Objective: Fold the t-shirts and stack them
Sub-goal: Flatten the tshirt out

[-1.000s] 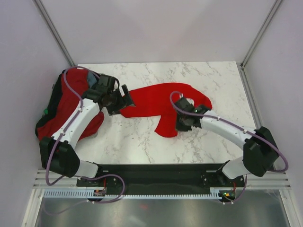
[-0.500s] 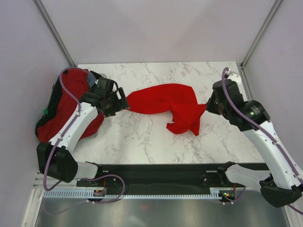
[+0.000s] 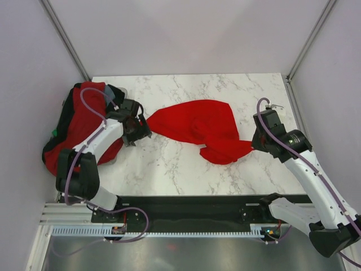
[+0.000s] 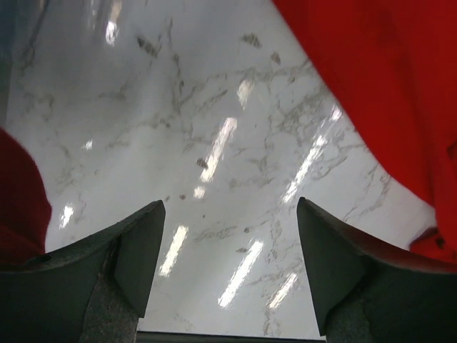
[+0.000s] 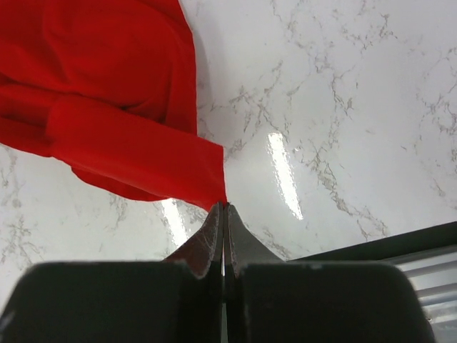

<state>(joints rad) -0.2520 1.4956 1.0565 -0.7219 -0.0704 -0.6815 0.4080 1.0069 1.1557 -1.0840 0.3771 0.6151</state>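
Marble table [image 3: 169, 164], red t-shirt [image 3: 192, 121] in right end effector [image 5: 223, 206]

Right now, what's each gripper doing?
Left gripper: open, holding nothing.
Right gripper: shut on a corner of the red t-shirt.

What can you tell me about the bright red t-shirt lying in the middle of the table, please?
The bright red t-shirt is soft, plain cloth, crumpled and unfolded, lying across the middle of the marble table. Its left end narrows to a tip beside the open left claw, which holds nothing. Its right part is bunched into folds, and a folded corner runs into the shut right claw, which pinches it. No label or print shows.
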